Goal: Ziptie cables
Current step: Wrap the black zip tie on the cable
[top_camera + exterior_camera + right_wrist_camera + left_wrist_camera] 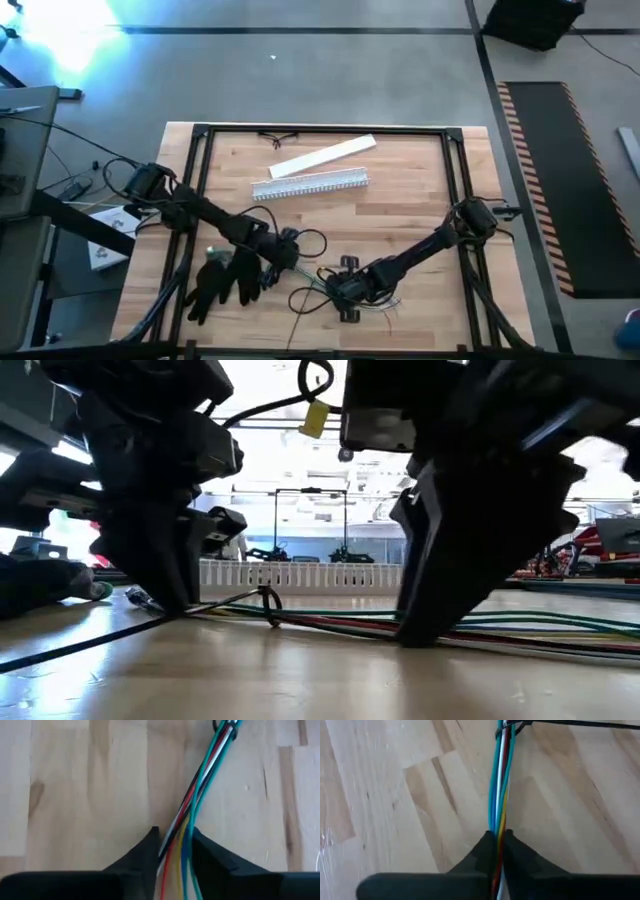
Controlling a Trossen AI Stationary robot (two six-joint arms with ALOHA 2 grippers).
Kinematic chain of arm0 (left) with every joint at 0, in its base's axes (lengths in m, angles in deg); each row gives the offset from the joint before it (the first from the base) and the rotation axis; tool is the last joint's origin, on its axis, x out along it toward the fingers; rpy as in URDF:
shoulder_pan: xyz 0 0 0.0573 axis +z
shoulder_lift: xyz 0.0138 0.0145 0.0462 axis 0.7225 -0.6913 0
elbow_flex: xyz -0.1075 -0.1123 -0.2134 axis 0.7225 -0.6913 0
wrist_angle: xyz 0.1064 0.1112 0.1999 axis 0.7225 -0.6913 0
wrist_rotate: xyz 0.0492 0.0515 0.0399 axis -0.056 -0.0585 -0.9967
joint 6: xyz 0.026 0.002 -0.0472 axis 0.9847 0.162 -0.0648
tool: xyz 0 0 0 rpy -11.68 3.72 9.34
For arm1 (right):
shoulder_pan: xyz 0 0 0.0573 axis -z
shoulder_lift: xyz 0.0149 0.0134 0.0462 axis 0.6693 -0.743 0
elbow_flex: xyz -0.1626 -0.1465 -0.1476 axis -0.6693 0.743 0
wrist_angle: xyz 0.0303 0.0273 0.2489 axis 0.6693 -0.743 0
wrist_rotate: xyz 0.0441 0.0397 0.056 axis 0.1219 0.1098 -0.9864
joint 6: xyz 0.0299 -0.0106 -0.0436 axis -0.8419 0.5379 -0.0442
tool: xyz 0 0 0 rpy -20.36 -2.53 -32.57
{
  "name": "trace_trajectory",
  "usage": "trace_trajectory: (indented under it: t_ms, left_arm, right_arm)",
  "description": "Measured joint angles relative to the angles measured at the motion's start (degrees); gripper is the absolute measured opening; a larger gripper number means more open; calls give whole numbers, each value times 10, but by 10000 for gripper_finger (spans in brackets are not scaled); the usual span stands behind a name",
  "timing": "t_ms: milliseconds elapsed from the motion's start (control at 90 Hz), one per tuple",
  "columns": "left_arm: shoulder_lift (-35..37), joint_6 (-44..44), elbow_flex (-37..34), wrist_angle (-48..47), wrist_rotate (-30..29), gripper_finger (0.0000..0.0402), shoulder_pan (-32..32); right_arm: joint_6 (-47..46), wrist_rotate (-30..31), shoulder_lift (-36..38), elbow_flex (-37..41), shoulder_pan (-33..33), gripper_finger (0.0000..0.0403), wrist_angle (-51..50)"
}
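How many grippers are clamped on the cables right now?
2. Left gripper pinches the cables near the black tie loop; right gripper grips the same bundle farther along, near the table's front.

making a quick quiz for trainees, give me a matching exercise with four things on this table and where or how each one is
Things:
1. left gripper
2. right gripper
3. black gloves
4. white slotted channel

States or places:
a. lying toward the far side of the table, away from both arms
b. closed on the cables just short of the black tie around them
c. lying on the wood beside the left arm
d. holding the cables farther along, near the table's front edge

Pairs: 1-b, 2-d, 3-c, 4-a
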Motion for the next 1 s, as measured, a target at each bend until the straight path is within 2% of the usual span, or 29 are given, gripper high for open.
trace_trajectory:
  t_ms: [144,267,333,544,611,800,1000]
  left_arm:
    - [24,-50,-2,-12,-12,2,-15]
    - [59,-83,-1,-51,-23,1,-30]
    - [81,-97,5,-111,-47,1,-35]
    - [123,-121,46,-229,-123,1,-42]
    - [128,-120,44,-237,-124,1,-37]
    - [121,-91,32,-231,-123,8,-20]
    - [102,-81,11,-228,-83,64,-2]
  right_arm:
    - [19,-7,-1,-23,0,9,-45]
    - [36,20,-4,-50,1,4,-98]
    - [60,21,-4,-63,6,2,-148]
    - [112,105,-7,-99,35,1,-309]
    - [130,115,-6,-101,51,1,-314]
    - [182,78,-6,-92,72,0,-285]
    - [183,86,-5,-91,79,10,-281]
